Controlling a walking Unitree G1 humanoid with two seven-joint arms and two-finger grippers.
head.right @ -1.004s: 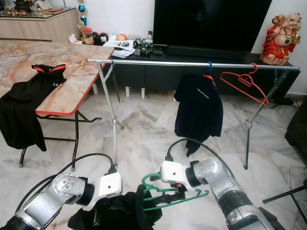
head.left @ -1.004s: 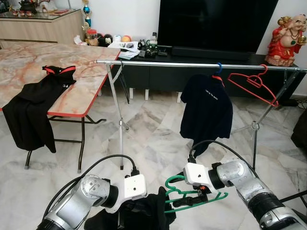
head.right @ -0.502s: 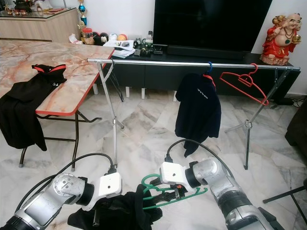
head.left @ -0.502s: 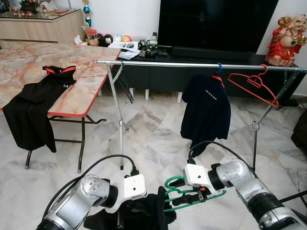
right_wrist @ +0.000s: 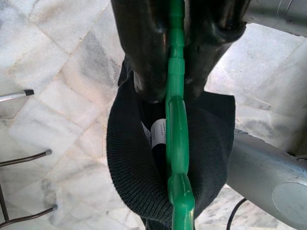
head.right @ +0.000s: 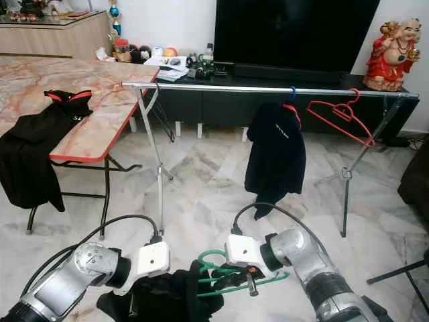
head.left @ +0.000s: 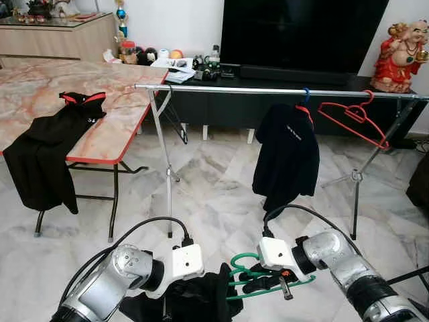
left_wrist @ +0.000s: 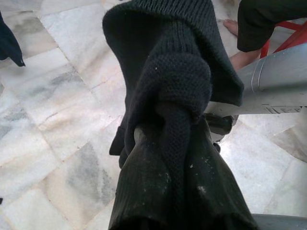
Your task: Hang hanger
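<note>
Three hangers on the rail (head.left: 268,90): one red hanger (head.left: 353,119) and one black hanger bare, one blue-hooked hanger (head.left: 305,96) carrying a dark shirt (head.left: 288,155). One green hanger (head.left: 268,282) below it.

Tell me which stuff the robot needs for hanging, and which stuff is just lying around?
Needed: green hanger, held by the right gripper; black knit garment, held by the left gripper; clothes rail.

Lying around: red hanger, black hanger, hung dark shirt, black clothing on the table, TV, red statue.
</note>
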